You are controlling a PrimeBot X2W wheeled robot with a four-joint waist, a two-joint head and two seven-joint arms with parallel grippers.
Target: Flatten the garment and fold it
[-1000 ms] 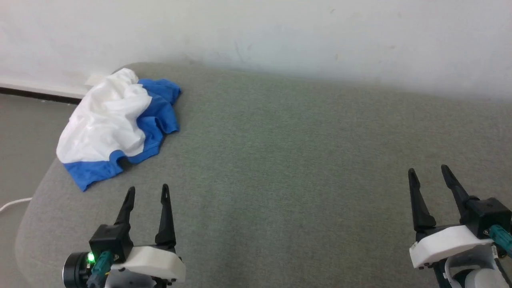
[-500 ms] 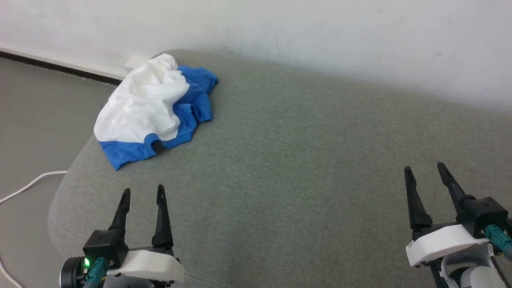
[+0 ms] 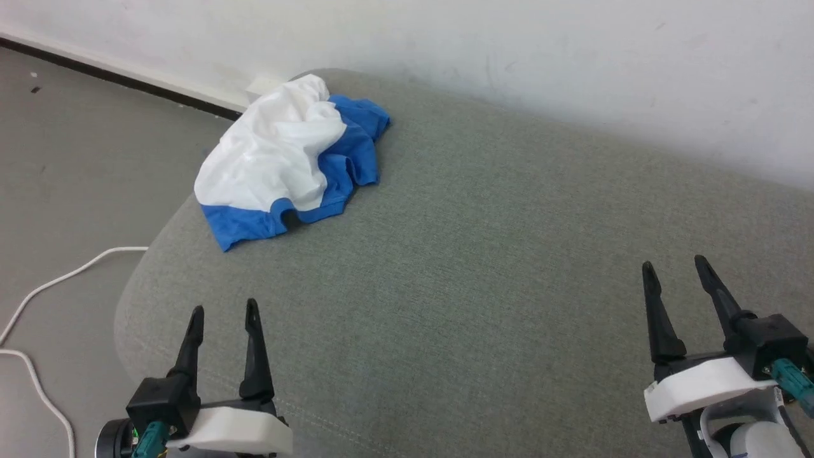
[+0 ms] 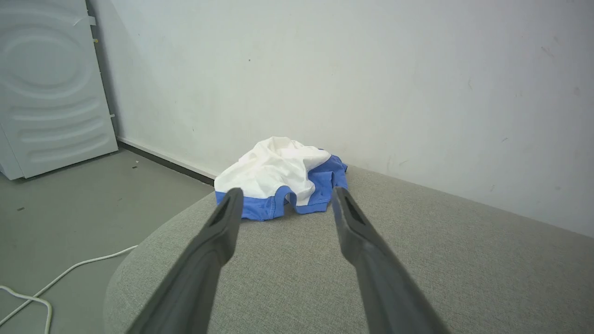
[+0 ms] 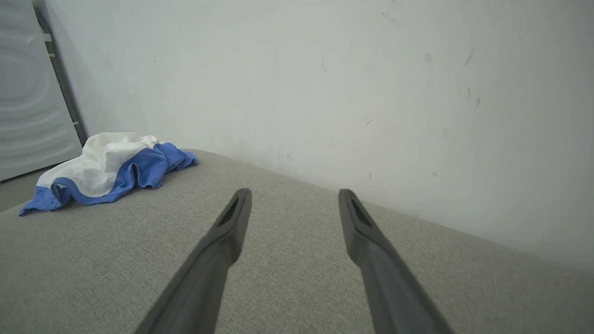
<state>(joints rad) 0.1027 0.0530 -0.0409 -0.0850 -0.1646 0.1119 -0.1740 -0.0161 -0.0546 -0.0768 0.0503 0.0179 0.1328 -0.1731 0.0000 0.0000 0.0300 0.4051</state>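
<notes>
The left pincer [image 3: 224, 306] and the right pincer [image 3: 673, 263] are hovering wide and empty, well apart, over the near side of the grey-green fabric-covered desk [image 3: 483, 242]; the crumpled white jersey T-shirt [image 3: 280, 152] with royal-blue sleeves is lying bunched at the desk's far left corner, ahead of the left pincer. A thin white cable [image 3: 38, 292] is trailing over the grey floor [image 3: 63, 159] nearby.
</notes>
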